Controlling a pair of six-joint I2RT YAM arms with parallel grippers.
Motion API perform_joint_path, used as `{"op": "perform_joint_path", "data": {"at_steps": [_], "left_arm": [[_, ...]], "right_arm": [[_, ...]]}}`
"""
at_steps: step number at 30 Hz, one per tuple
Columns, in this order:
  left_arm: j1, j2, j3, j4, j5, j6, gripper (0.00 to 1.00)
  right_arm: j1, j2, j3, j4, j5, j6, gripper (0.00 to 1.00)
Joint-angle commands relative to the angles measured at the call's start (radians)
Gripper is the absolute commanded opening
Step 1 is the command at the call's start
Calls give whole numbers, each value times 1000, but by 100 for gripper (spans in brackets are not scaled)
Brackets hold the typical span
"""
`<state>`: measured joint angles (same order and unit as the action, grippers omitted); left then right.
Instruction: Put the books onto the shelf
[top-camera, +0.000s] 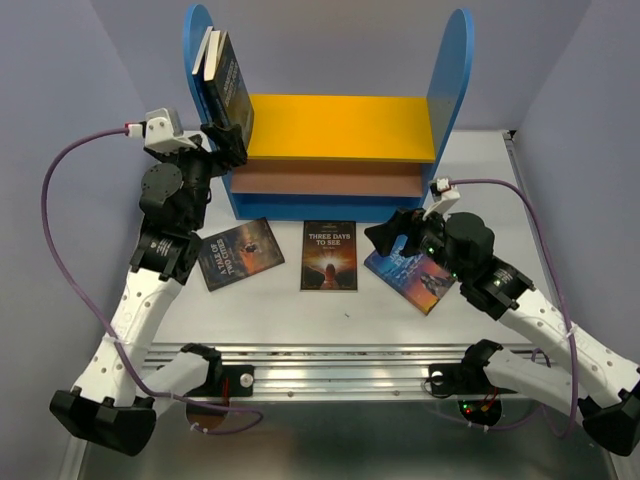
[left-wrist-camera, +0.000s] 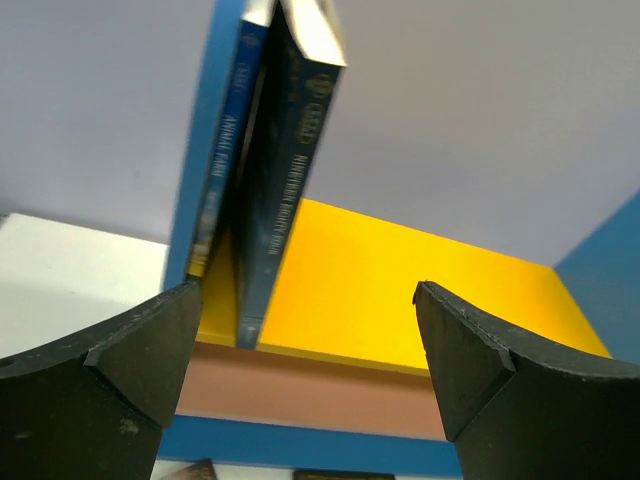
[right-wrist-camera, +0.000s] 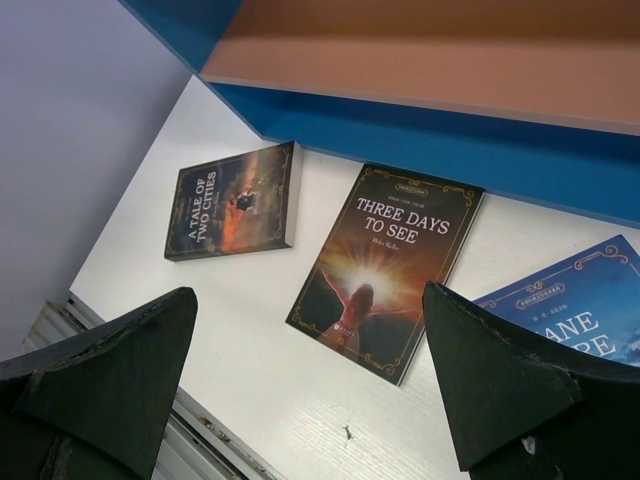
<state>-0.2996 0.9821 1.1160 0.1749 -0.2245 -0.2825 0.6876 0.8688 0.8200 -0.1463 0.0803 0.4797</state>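
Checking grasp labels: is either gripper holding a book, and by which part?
Nothing is held. The left gripper is open in front of the two shelved books; the right gripper is open, touching nothing.

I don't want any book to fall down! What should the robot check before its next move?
1. Left gripper open, holding nothing: ok.
2. Two dark upright paperbacks lean against the blue round-topped side panel: ok.
3. Right gripper open: ok.
4. Room on the yellow upper board: ok.
5. All books shelved: not ok; paperbacks A Tale of Two Cities, Three Days to See and blue Jane Eyre lie on the white table.
6. Leaning pair stays put: cannot tell.
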Motion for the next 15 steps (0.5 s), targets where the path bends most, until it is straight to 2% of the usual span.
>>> {"op": "perform_joint_path", "data": {"at_steps": [1, 4, 6, 7, 10, 15], "left_arm": [[-45, 13, 77, -93, 145, -40, 99], [-145, 77, 140, -164, 76, -14, 99], [-206, 124, 185, -208, -57, -9, 99], [-238, 176, 232, -245, -73, 3, 99], [-245, 275, 321, -305, -66, -11, 99], [-246, 362, 387, -311, -68, 9, 99]], "right_arm": [[-3, -24, -2, 24, -7, 2, 100], [-3, -27, -4, 16, -4, 11, 100], [-3, -27, -4, 13, 3, 16, 100], [-3, -31, -4, 10, 6, 17, 100], [-3, -36, -5, 1, 21, 25, 100], [-3, -50, -9, -12, 39, 27, 100]]}}
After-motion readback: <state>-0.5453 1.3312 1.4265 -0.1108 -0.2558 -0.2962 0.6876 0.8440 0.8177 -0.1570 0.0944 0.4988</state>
